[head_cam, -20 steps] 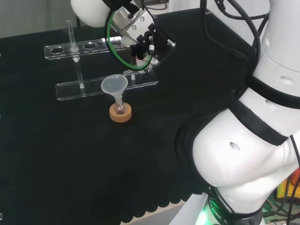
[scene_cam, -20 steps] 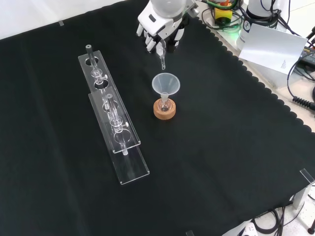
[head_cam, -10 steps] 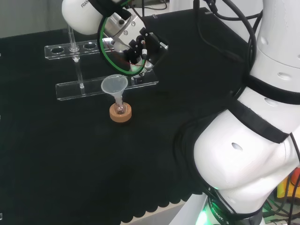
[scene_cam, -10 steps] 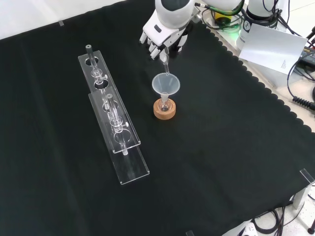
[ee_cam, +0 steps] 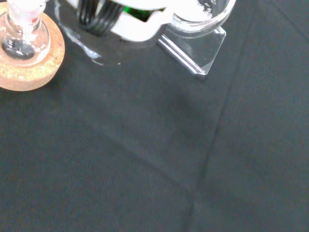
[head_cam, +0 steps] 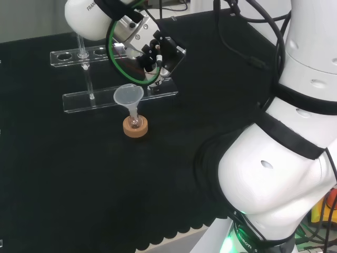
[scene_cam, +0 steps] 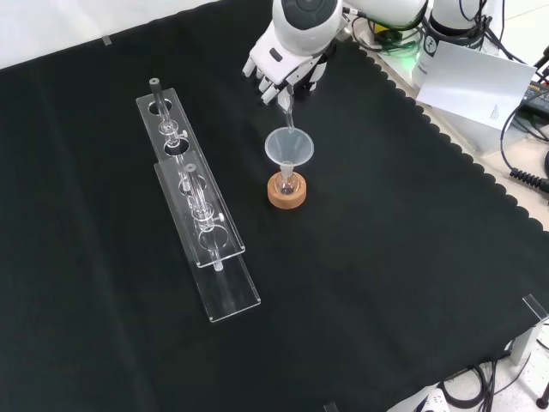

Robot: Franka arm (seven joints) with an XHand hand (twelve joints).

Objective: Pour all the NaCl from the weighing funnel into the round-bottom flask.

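Hand: the hand [scene_cam: 279,64] comes in from the top of the front view, its fingers [scene_cam: 268,86] curled round the upper part of a clear glass weighing funnel [scene_cam: 286,110]; in the head view the hand [head_cam: 152,50] hangs above and to the right of the plastic funnel.
Weighing funnel: held tilted, its narrow spout pointing down at the far rim of the plastic funnel in the front view; in the wrist view its bowl [ee_cam: 203,14] shows white grains of NaCl [ee_cam: 205,6] inside. Whether any grains are leaving the spout cannot be told.
Test-tube rack: a long clear rack [scene_cam: 193,206] lies at the left of the front view, running from upper left to lower right, with a few glass tubes standing in it; in the head view the rack [head_cam: 105,97] lies behind the flask.
Plastic funnel: a clear cone-shaped funnel [scene_cam: 289,148] sits upright in the neck of the flask, right of the rack in the front view; in the head view it [head_cam: 128,96] stands just below the hand.
Round-bottom flask: a small flask [scene_cam: 286,180] rests under the plastic funnel on its stand; in the wrist view its [ee_cam: 21,38] bulb is seen close up.
Cork ring: the stand [scene_cam: 286,192] lies flat on the black cloth, well apart from the rack.
Counter: the counter [scene_cam: 386,283] under its black cloth is bare at the right of the front view.
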